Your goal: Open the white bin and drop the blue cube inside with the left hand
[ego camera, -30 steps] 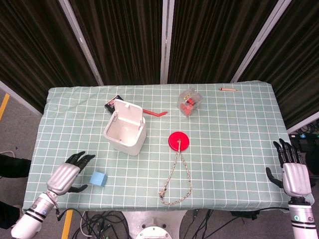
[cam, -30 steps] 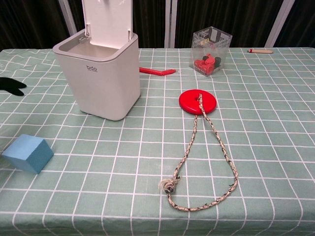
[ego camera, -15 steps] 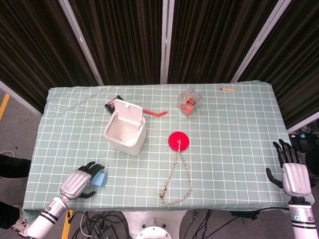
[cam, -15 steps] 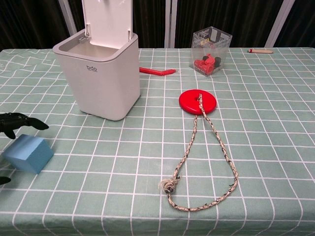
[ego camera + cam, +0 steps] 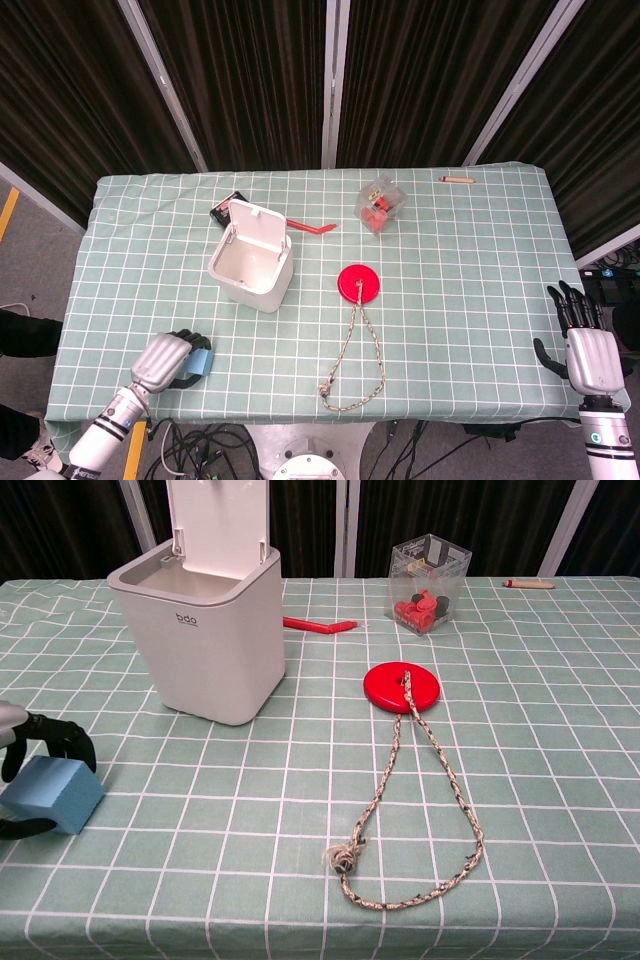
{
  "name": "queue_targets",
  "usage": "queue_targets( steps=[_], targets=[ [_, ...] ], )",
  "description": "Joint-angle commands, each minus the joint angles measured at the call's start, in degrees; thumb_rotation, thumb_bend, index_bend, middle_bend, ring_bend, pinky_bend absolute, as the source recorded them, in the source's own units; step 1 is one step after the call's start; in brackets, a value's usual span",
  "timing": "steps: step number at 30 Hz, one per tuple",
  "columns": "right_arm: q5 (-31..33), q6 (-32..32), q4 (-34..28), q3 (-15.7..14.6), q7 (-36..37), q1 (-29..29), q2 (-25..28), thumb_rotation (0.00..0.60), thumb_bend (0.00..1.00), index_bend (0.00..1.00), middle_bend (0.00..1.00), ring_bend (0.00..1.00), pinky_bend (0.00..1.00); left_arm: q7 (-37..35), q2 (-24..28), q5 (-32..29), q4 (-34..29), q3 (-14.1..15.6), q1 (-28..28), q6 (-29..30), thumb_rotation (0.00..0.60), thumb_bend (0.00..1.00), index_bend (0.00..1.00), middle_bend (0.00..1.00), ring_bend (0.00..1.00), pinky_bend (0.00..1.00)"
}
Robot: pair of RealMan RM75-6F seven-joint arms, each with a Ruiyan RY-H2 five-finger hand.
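Note:
The white bin point(image 5: 252, 262) point(image 5: 203, 640) stands at the table's left-centre with its lid point(image 5: 259, 225) tipped up and open. The blue cube point(image 5: 203, 362) point(image 5: 54, 792) rests on the cloth near the front left corner. My left hand point(image 5: 165, 359) point(image 5: 50, 732) is wrapped around it, fingers curled over its far top edge and the thumb at its near side. My right hand point(image 5: 584, 350) hangs off the table's right front corner, fingers apart and holding nothing; the chest view does not show it.
A red disc point(image 5: 358, 283) point(image 5: 402, 687) with a looped rope point(image 5: 430, 810) lies mid-table. Behind stand a clear box of red parts point(image 5: 428, 570), a red tool point(image 5: 318, 626) and a pencil point(image 5: 528, 583). A black item point(image 5: 225, 208) lies behind the bin.
My left hand has come in from the left onto the blue cube and its fingers have curled around it. The right hand and the bin have not moved.

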Motion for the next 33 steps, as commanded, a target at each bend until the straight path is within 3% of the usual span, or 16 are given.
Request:
queue_targets(
  steps=[1, 5, 12, 15, 22, 33],
  targets=[
    [0.03, -0.07, -0.11, 0.01, -0.09, 0.04, 0.08, 0.600, 0.27, 0.00, 0.00, 0.00, 0.00, 0.14, -0.07, 0.92, -0.12, -0.63, 0.59, 2.51, 0.600, 0.26, 0.52, 0.56, 0.48, 0.67],
    [-0.14, 0.12, -0.39, 0.03, -0.25, 0.07, 0.14, 0.600, 0.27, 0.00, 0.00, 0.00, 0.00, 1.24, 2.45, 2.21, -2.55, -2.22, 1.33, 7.03, 0.600, 0.28, 0.56, 0.61, 0.53, 0.70],
    [-0.36, 0.41, -0.70, 0.07, -0.38, 0.08, 0.22, 0.600, 0.27, 0.00, 0.00, 0.00, 0.00, 5.38, 9.43, 2.05, -10.00, -11.68, 1.09, 17.20, 0.600, 0.28, 0.57, 0.61, 0.53, 0.70],
    [-0.27, 0.15, -0.55, 0.12, -0.23, 0.23, 0.13, 0.600, 0.27, 0.00, 0.00, 0.00, 0.00, 7.06, 10.67, 3.16, -12.97, -14.68, -0.35, 18.63, 0.600, 0.28, 0.57, 0.61, 0.53, 0.70],
    [-0.12, -0.03, -0.23, -0.08, -0.28, 0.13, 0.05, 0.600, 0.27, 0.00, 0.00, 0.00, 0.00, 3.18, 9.45, 1.51, -17.17, -18.74, -7.18, 12.00, 0.600, 0.27, 0.57, 0.61, 0.53, 0.70],
    [0.83, -2.07, 1.50, -0.46, 0.68, 0.46, -0.85, 0.600, 0.27, 0.00, 0.00, 0.00, 0.00, 2.91, 1.47, -5.96, -8.05, -22.20, -15.60, 3.59, 0.600, 0.25, 0.53, 0.55, 0.47, 0.65]
  ],
)
